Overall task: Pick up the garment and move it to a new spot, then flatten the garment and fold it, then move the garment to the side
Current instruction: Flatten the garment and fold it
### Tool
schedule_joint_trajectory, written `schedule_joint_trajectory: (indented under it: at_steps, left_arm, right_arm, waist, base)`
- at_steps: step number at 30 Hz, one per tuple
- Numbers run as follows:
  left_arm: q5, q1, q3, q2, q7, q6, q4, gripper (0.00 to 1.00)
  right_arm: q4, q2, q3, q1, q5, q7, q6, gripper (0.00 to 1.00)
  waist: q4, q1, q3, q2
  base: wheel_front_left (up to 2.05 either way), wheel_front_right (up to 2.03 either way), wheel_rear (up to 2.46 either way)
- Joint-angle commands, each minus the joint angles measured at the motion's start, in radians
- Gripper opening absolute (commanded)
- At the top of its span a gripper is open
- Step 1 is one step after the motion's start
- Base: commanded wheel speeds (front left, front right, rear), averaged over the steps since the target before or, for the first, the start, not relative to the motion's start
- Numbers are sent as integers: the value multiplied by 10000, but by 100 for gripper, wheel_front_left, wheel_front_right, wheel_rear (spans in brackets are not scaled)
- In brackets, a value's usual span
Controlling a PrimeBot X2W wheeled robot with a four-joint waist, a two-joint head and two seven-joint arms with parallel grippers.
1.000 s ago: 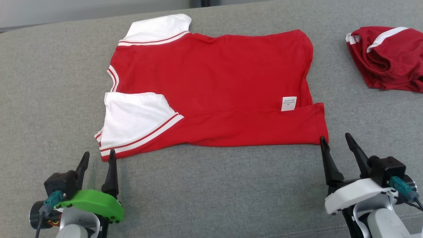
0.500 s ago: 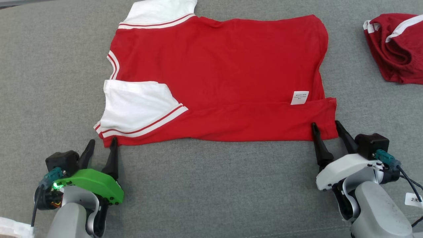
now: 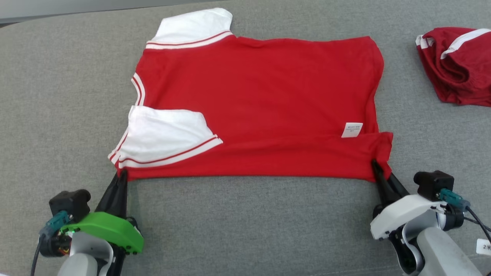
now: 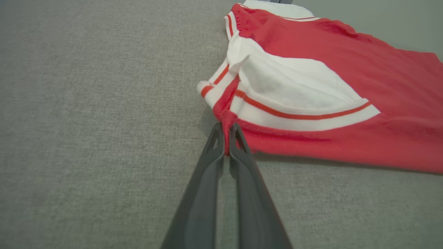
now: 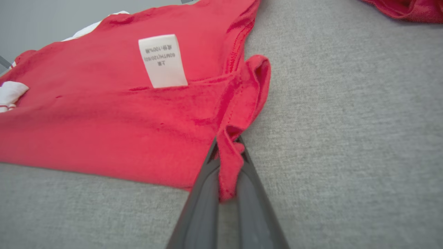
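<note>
The garment (image 3: 261,103) is a red shirt with white sleeves, spread flat on the grey surface with its near strip folded over and a white label (image 3: 351,129) showing. My left gripper (image 3: 122,175) is shut on the garment's near left corner, just below the folded white sleeve (image 3: 165,136). In the left wrist view the left gripper (image 4: 225,128) pinches red cloth of the garment (image 4: 346,103). My right gripper (image 3: 378,168) is shut on the near right corner. The right wrist view shows the right gripper (image 5: 227,145) with a bunched fold of the garment (image 5: 121,117) between the fingers.
A second, darker red garment (image 3: 456,65) with white stripes lies crumpled at the far right, also seen as a red garment edge (image 5: 408,8) in the right wrist view. The grey fabric surface (image 3: 245,222) extends all around. A pale wall strip (image 3: 76,5) borders the far edge.
Both grippers have gone from open beside the near corners to shut on them. The cloth at each corner is now pinched up. The head camera shifted between frames.
</note>
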Motion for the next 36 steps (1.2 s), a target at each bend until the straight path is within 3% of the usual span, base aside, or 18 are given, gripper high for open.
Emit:
schedule_joint_trajectory:
  at_steps: [1,9,13,14,15,16,21,28,36]
  left_arm:
    - [-42,442,75,121,135,163,-279,0]
    - [-302,2499,66,71,1371,923,-2213,0]
    - [-359,2856,-160,7,1820,1013,-2577,0]
    - [-359,2822,-235,-33,1833,987,-2533,0]
    - [-374,2754,-327,-93,1889,945,-2413,43]
    - [-309,2636,-415,-113,1864,893,-2330,100]
    - [290,2258,-479,-230,855,1191,-2318,100]
    - [1418,1528,-290,-55,-1051,1766,-3034,100]
    - [1822,1323,-161,223,-1265,2045,-3612,100]
  right_arm:
    - [-154,-89,47,406,98,117,-23,0]
    - [-1509,-469,-352,2087,128,600,-23,0]
    - [-1833,-367,-756,2560,34,846,-23,0]
    - [-1856,-318,-800,2643,-13,936,-23,40]
    - [-1923,-256,-854,2703,-90,1020,-23,100]
    - [-1971,-201,-900,2738,-137,1081,-23,100]
    - [-2567,-14,-1147,2672,-571,888,-18,100]
    - [-4691,310,-1602,2381,-1587,735,-20,100]
    - [-6481,631,-1991,2411,-2237,1488,-18,100]
  waist:
    - [152,0,-277,0]
    - [432,0,-737,0]
    - [566,0,-799,0]
    - [580,0,-806,0]
    - [585,0,-820,0]
    - [576,0,-841,0]
    - [388,0,-982,0]
    - [173,0,-1154,0]
    - [59,0,-1202,0]
  base:
    - [0,0,0]
    - [0,0,0]
    - [0,0,0]
    - [0,0,0]
    - [0,0,0]
    - [0,0,0]
    - [0,0,0]
    - [0,0,0]
    - [0,0,0]
